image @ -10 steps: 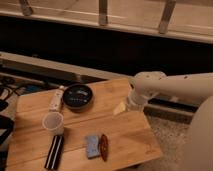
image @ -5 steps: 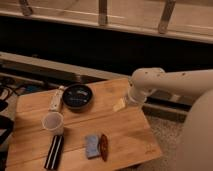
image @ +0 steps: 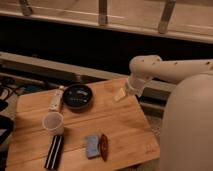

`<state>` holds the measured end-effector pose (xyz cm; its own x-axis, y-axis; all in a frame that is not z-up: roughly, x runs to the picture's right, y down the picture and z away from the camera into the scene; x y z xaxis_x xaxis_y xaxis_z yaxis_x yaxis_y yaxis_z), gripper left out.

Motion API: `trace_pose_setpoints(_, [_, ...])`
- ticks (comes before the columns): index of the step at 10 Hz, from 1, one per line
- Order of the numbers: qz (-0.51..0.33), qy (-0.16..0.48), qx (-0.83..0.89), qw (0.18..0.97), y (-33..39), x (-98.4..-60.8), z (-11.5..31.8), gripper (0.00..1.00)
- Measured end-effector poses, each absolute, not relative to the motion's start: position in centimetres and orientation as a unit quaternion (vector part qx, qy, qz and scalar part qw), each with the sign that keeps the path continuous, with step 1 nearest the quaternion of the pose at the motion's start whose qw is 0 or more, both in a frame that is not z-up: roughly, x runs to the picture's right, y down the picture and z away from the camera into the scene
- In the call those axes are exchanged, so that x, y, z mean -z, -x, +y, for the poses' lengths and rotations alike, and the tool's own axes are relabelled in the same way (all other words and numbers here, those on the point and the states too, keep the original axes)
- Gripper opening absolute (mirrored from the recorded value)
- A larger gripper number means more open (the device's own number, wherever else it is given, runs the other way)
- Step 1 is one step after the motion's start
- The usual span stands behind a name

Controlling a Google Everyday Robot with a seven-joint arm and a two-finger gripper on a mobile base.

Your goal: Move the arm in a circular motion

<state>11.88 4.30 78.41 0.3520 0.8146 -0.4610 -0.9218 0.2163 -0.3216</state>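
The off-white arm (image: 170, 70) of thick rounded tubes reaches in from the right, with a bulbous elbow joint (image: 142, 67) and a row of small dark dots along its upper tube. It bends down to a pale yellowish tip, the gripper (image: 120, 95), which hangs well above the far right part of the wooden table (image: 122, 127). The gripper is near the table's back edge, to the right of the dark bowl (image: 78, 96), and holds nothing that I can see.
On the table: a white cup (image: 53, 122), a white bottle (image: 55, 99) lying beside the bowl, a black flat bar (image: 54, 151), a blue sponge (image: 92, 145) and a reddish object (image: 104, 146). The robot's big body (image: 187, 130) fills the right. A dark bench and railing run behind.
The arm's elbow and tip have shifted slightly left and toward the table's back edge. The things on the table have not moved.
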Motion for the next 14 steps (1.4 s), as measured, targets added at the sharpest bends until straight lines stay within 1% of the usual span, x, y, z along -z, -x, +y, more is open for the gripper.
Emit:
trace_pose_setpoints(3, [0.097, 0.283, -0.519, 0.800, -8.4, -79.0, 3.0, 0.83])
trace_pose_setpoints(6, [0.096, 0.286, -0.484, 0.821, -4.0, -78.0, 3.8, 0.83])
trace_pose_setpoints(8, [0.096, 0.286, -0.476, 0.826, -3.3, -77.2, 4.8, 0.83])
trace_pose_setpoints(11, [0.097, 0.293, -0.466, 0.830, -2.4, -75.1, 7.3, 0.83])
trace_pose_setpoints(14, [0.102, 0.291, -0.472, 0.826, -3.9, -74.1, 8.8, 0.83])
